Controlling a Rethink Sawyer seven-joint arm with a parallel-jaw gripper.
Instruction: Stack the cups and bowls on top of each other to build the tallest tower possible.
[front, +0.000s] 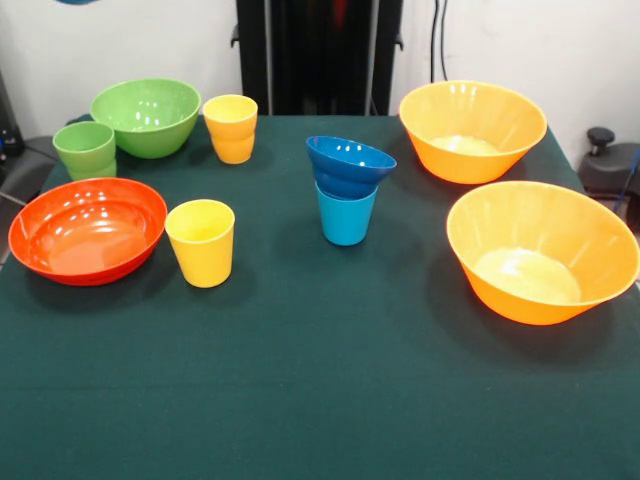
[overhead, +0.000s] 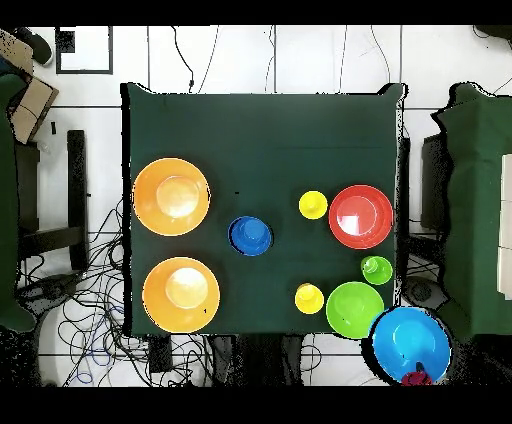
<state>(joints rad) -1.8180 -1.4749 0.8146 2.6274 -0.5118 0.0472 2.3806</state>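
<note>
Cups and bowls spread over the green worktop (front: 320, 400); no lettering can be read on any piece.

Mid-worktop, the dark blue bowl (front: 350, 166) sits tilted on the light blue cup (front: 346, 218), the only stack. The red-orange bowl (front: 88, 229), green bowl (front: 146, 116), green cup (front: 85, 149), two yellow cups (front: 201, 241) (front: 231, 128) and two orange bowls (front: 472, 129) (front: 541, 250) stand empty. In the overhead view a light blue bowl (overhead: 410, 341) is carried past the worktop's corner by something red, perhaps the hand; whether it is clenched I cannot tell.
</note>
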